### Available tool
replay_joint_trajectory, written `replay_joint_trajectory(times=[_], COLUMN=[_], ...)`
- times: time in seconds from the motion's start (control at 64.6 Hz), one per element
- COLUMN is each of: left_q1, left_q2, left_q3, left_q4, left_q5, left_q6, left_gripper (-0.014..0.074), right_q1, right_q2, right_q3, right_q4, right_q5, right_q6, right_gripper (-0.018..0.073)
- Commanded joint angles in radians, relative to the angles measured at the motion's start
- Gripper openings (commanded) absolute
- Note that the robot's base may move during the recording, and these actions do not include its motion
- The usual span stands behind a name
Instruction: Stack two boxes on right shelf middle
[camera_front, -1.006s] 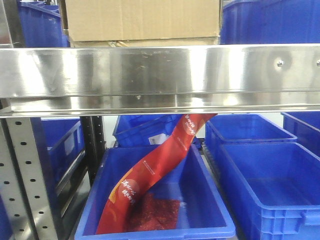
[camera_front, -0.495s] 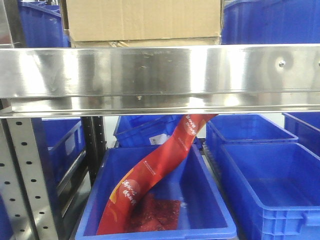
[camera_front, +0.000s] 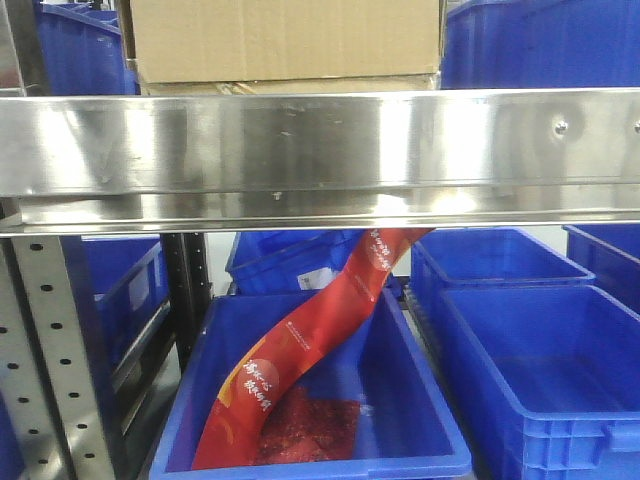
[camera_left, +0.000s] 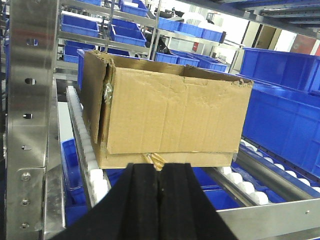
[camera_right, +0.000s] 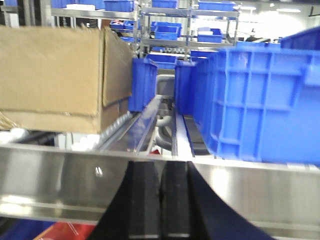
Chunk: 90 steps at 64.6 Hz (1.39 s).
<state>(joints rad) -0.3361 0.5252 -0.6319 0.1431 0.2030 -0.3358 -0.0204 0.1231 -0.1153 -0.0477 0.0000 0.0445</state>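
One open brown cardboard box sits on the roller level of the steel shelf (camera_front: 320, 140). The front flap (camera_left: 170, 112), its face creased, hangs down over the box (camera_left: 125, 160), which has tape peeling at its front. The front view shows the box (camera_front: 285, 40) above the shelf's front rail, with a sliver of the box's front (camera_front: 290, 86) beneath the flap. My left gripper (camera_left: 159, 170) is shut and empty, just in front of the box. My right gripper (camera_right: 161, 167) is shut and empty before the front rail (camera_right: 250, 185), to the right of the box (camera_right: 55, 70).
Blue plastic bins (camera_right: 260, 100) stand on the shelf right of the box, and another bin (camera_front: 60, 50) to the left. Below the rail, a blue bin (camera_front: 420, 420) holds a red banner (camera_front: 300, 350). A perforated upright (camera_front: 55, 360) rises at the lower left.
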Motion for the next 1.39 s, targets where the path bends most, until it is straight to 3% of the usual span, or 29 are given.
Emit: replay_joint_trajectory(times=[0.0,0.31,1.006,1.145,1.269,1.377], left_q1=[-0.007,-0.007,-0.007,-0.007,-0.007,0.010], left_q2=[-0.004,-0.004,-0.004,-0.004,-0.008,-0.044], left_q3=[0.002,0.002,0.002,0.002,0.008,0.050], left_q4=[0.000,0.000,0.000,-0.029,-0.023,0.029], left_q5=[-0.019,-0.024,-0.030,-0.030,-0.074,-0.097], left_q6=[-0.005,-0.005,-0.005,-0.005,-0.005,-0.005], left_gripper=[-0.0111,-0.0111,-0.0111,-0.0111,-0.0111,-0.0111], right_q1=[-0.009,-0.013,-0.020,-0.020,-0.020,-0.020], right_q2=[-0.048,-0.123,-0.123,-0.123,-0.123,-0.123], right_q3=[0.049,0.115,0.115,0.115,0.115,0.115], right_q4=[0.012,0.082,0.083,0.083,0.083,0.083], right_q5=[-0.036,-0.019,-0.024,-0.024,-0.024,-0.024], right_q6=[-0.009,-0.053,-0.055,-0.055,-0.055,-0.055], right_gripper=[-0.0162,-0.0162,-0.0162,-0.0162,-0.0162,-0.0162])
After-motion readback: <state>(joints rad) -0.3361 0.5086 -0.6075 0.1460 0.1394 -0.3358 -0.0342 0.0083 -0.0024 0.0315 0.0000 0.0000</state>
